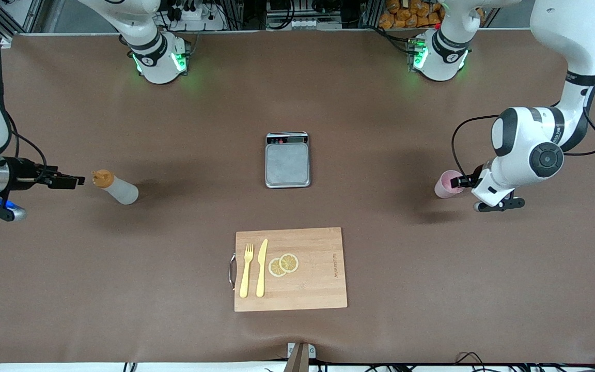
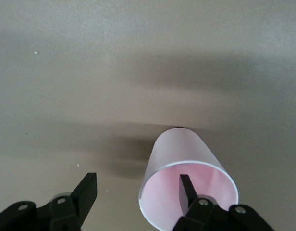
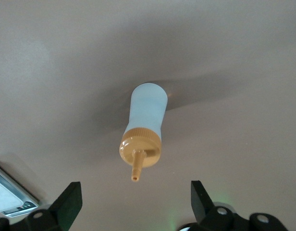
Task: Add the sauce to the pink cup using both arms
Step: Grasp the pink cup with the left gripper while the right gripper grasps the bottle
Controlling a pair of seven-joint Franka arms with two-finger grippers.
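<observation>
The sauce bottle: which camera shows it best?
The right wrist view: the sauce bottle fills the middle, standing upright, orange cap and nozzle clear, framed by the open right pincer. The front view shows it small, toward the right arm's end of the table. The left wrist view does not show it.

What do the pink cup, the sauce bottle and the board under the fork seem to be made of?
Pink cup: likely plastic, matte and translucent, light passing through its wall.
Sauce bottle: probably soft plastic, frosted whitish body with an opaque orange cap.
Board: wood or bamboo, showing pale grain strips.
</observation>
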